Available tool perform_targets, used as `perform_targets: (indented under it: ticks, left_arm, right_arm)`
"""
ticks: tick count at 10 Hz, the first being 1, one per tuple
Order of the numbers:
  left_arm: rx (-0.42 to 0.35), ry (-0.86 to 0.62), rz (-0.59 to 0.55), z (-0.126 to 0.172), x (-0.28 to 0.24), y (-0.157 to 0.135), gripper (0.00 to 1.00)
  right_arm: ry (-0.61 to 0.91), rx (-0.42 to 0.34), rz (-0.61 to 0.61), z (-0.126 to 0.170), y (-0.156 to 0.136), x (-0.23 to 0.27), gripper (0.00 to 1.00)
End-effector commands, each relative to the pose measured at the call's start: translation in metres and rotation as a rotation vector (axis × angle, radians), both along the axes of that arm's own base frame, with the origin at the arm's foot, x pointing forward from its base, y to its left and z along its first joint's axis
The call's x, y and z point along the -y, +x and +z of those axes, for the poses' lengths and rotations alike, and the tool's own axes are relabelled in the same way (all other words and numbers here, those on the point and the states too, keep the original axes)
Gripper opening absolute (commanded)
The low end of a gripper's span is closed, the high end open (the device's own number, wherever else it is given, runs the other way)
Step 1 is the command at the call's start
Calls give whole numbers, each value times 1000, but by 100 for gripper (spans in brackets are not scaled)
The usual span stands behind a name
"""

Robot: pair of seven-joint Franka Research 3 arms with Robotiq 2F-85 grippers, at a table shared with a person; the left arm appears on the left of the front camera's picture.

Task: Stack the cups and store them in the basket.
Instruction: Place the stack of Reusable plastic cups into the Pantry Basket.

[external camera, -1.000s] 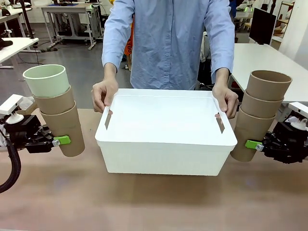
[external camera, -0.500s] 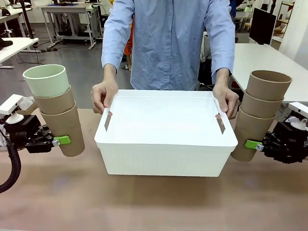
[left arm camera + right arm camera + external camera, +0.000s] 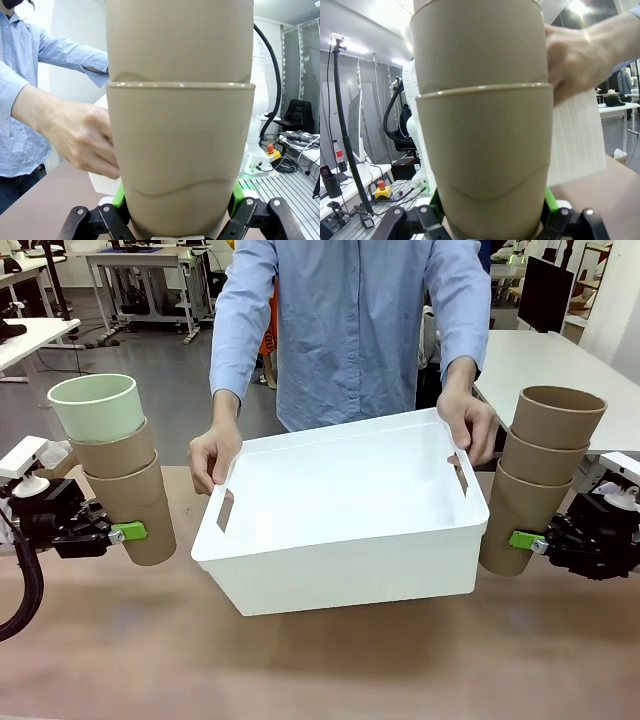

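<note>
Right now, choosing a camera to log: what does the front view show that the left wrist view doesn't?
The front view adds the mint cup topping the left stack, the right gripper shut on the right stack, and the whole tilted basket. The left wrist view adds both green pads clamping the bottom cup. Both share the left stack and a person's hand on the basket.

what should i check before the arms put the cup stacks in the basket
1. Left gripper shut on left stack: ok.
2. Right gripper shut on right stack: ok.
3. Basket level on the table: not ok, it is tilted.
4. Person's hands off the basket: not ok, both grip its ends.
5. Room inside the basket: ok, nothing in it.
6. One stack of six: not ok, two stacks of three.
</note>
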State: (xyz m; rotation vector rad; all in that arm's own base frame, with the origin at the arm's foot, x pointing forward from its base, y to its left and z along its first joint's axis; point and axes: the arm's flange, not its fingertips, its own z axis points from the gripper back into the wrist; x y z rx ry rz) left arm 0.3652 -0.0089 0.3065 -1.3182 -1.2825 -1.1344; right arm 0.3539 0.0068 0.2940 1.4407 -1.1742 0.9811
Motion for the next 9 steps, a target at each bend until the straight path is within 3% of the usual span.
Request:
perform_targets:
  ticks: [1,5,9]
  left_arm:
    - [9,-8,0,5,-1,-1,86]
    - [0,0,0,0,0,0,86]
    - [-77,-12,-30,101,-2,-11,86]
  right_arm:
    - [1,6,3,3,1,-2,86]
    - [1,6,3,3,1,-2,86]
    - [1,6,3,3,1,-2,86]
